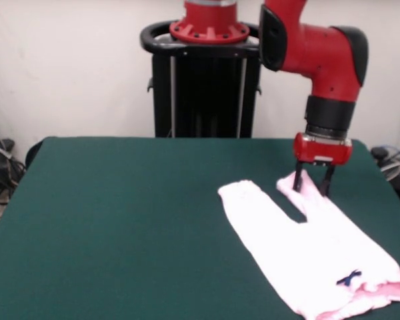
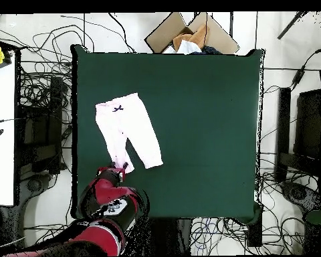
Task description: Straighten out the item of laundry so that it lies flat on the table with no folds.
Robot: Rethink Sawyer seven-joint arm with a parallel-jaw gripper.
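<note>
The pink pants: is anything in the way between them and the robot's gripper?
Nothing visible. The gripper is already down at the end of one leg of the pants, its fingers either side of the cuff. The table around them is bare.

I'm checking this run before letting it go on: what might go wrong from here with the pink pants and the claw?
1. The claw straddles one leg cuff of the pink pants; lifting or dragging from there may fold that leg over instead of flattening it.
2. The waistband lies close to the table edge in the front view, so a pull that way might slide it off.
3. That leg looks narrower than the other, perhaps still bunched.
</note>
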